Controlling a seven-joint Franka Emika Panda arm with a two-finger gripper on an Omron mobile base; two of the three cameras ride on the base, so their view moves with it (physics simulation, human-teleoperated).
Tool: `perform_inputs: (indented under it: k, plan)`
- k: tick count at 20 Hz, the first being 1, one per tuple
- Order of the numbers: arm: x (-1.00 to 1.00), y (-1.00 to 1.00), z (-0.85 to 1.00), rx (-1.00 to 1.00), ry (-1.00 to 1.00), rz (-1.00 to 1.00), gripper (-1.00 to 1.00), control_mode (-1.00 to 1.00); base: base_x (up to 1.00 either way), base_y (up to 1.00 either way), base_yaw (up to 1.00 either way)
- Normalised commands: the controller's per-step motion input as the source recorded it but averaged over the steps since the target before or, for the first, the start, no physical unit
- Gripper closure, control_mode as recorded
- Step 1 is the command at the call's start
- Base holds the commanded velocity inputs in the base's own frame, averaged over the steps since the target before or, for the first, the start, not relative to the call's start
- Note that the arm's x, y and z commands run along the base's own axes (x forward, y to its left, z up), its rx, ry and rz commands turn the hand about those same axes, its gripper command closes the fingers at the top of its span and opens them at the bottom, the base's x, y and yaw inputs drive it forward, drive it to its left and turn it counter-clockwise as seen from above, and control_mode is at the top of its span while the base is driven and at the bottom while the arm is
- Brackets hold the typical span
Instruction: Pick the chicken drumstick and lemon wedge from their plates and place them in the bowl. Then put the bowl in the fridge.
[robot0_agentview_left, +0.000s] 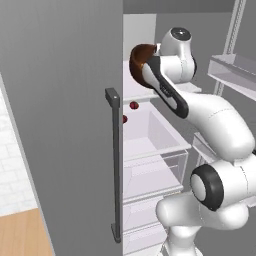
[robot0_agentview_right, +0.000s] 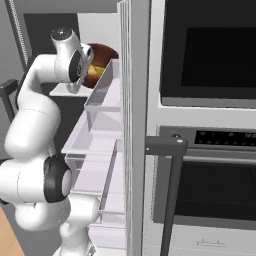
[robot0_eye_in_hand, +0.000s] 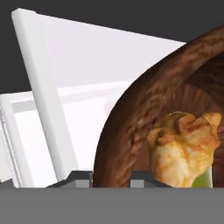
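Bowl (robot0_eye_in_hand: 131, 127), dark-brown wood, is held at its rim by the hand (robot0_agentview_left: 150, 70), clenched on the wall; it is carried high inside the open fridge (robot0_agentview_left: 60, 125), above the white shelves (robot0_agentview_left: 145, 145). Chicken drumstick (robot0_eye_in_hand: 183, 146) and lemon wedge (robot0_eye_in_hand: 205, 178) are seen lying loose inside. Judged rigid and fairly light, but a one-sided rim grip leaves the load off-centre: tilt is to be avoided, or the contents may roll out.

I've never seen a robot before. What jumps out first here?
The white arm lifts a deep dark-brown wooden bowl into the open grey fridge, above its clear drawers. The hand view shows a golden-brown chicken drumstick inside the bowl.
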Motion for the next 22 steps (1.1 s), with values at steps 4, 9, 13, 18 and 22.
perform_inputs:
  k: [4, 9, 13, 18, 22]
  plan:
    - [0.67, 0.00, -0.32, 0.00, 0.10, 0.00, 1.00, -1.00, 0.00, 0.00, 0.00]
    - [0.61, 0.00, -0.32, 0.00, 0.08, 0.00, 1.00, -1.00, 0.00, 0.00, 0.00]
    - [0.52, 0.09, -0.06, 0.00, -0.02, 0.00, -1.00, -1.00, 0.00, 0.00, 0.00]
    - [0.06, 0.01, 0.00, 0.00, -0.17, 0.00, -1.00, -1.00, 0.00, 0.00, 0.00]
    - [-0.16, 0.22, 0.00, 0.00, -0.48, 0.00, -1.00, -1.00, 0.00, 0.00, 0.00]
